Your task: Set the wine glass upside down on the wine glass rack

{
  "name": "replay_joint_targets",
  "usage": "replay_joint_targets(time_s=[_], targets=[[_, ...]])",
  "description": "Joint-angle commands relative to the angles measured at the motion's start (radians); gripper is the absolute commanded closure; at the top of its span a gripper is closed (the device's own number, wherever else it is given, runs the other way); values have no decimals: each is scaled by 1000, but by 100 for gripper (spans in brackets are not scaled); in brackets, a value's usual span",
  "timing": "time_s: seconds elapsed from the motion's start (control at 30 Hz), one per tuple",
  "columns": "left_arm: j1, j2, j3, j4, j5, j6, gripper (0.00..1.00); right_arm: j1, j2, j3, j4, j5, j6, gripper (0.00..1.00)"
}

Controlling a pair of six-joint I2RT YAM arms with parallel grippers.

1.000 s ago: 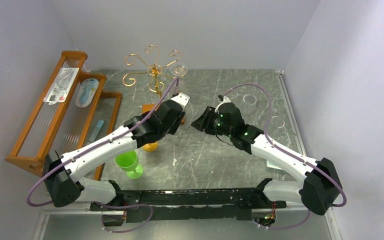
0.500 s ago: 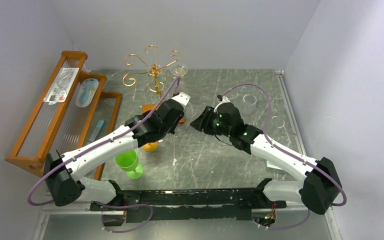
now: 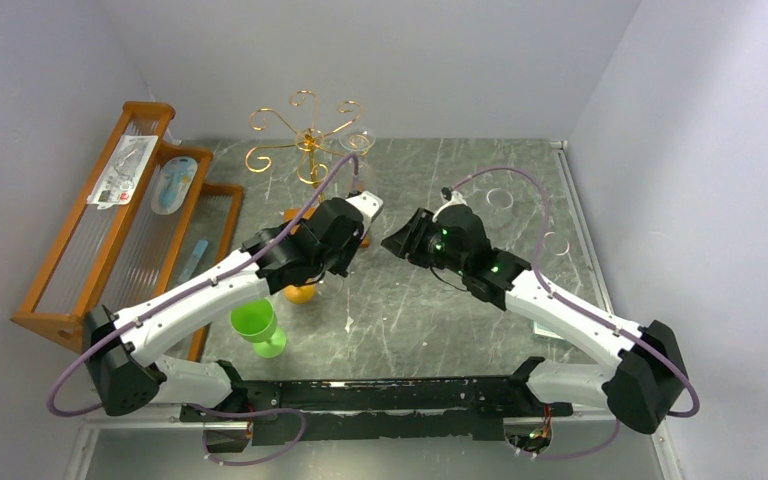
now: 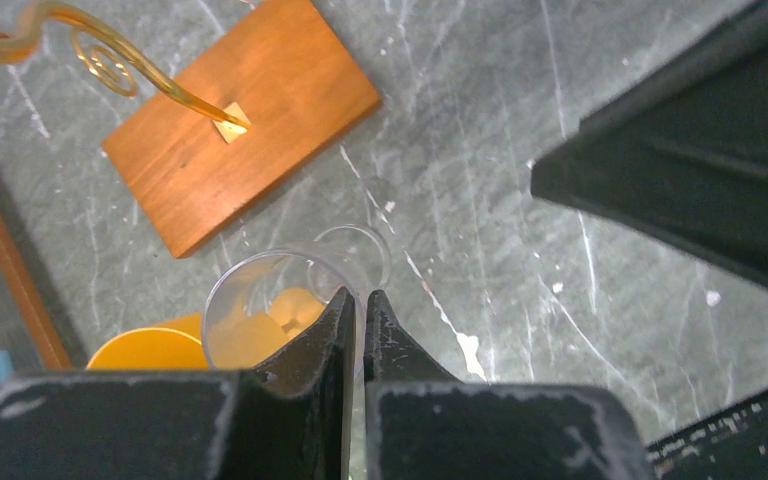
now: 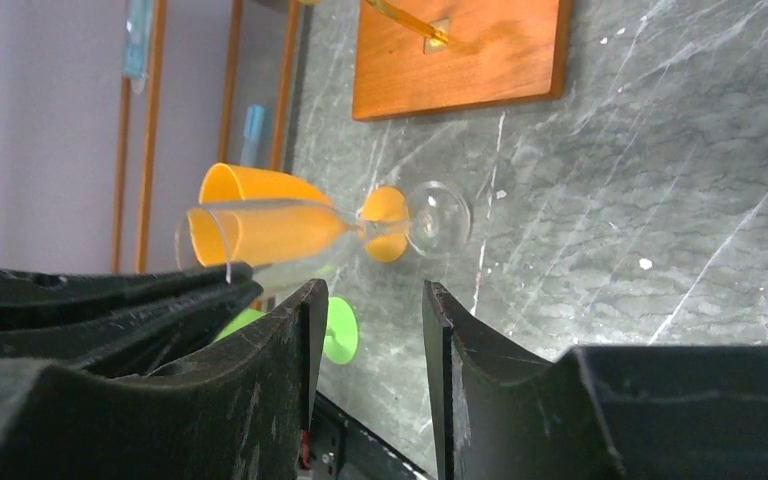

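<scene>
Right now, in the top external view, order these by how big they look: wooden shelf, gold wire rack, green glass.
1. wooden shelf, clearly the largest.
2. gold wire rack, though its base is partly hidden.
3. green glass, the smallest.

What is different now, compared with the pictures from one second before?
The left gripper closed on the rim of the wine glass and took hold of it; its arm shifted only slightly. The right gripper stayed open and in place, holding nothing. The rack, the orange cup and the green cup did not move.
</scene>
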Motion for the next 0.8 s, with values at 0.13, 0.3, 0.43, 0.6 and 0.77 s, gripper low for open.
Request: replay_joint_targets(time_s=[0.13,0.3,0.43,0.6,0.77], targets=[[-3,-127,-1,57,218,-34,95,5,-154,-42,-12,175,176,53],[-4,-188,-25,169,257,-41,95,6,-192,-44,-72,209,326,48],[-4,-237,-56,296,286,-72,95,5,-185,-25,-150,161,443,44],[-4,-273,-134,505,286,-101,95,15,-207,-88,-139,106,602,43],[-4,-289,-200,664,265,-104,95,17,-227,-157,-52,120,707,45]])
